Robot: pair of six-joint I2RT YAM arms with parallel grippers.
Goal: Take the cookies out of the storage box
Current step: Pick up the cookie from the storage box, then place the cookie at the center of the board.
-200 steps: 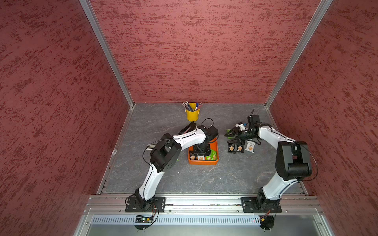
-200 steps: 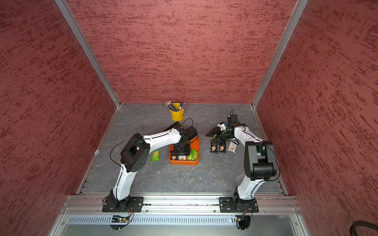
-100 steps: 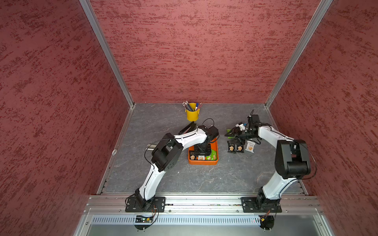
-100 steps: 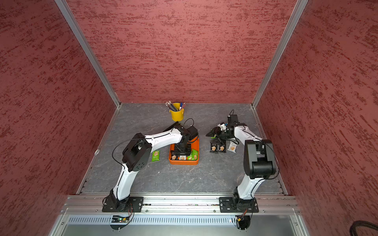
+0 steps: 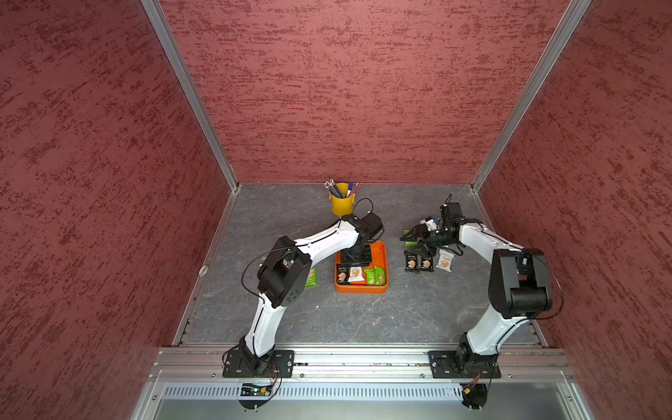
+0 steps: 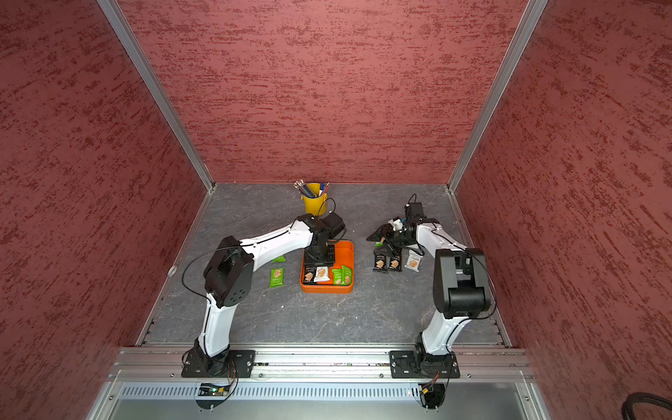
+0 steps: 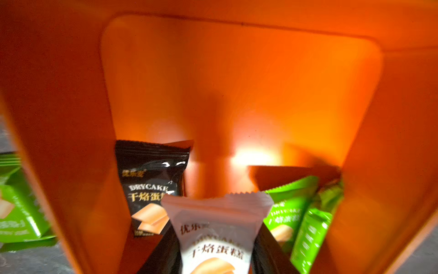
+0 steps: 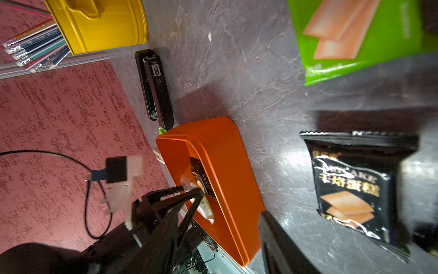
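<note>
Since the white cookie packet is looking light, crinkly and slippery, with likely brittle biscuit inside, I am pinching it across its width with my left gripper, inside the storage box beside a black packet and green ones. My right gripper is hovering, jaws apart and empty, over packets on the table.

Both top views are bright and sharp, shadows soft. In the left wrist view glare burns on the glossy orange plastic tray; the near white plastic cookie packet is blurred. The right wrist view smears beside the black foil cookie packet.
</note>
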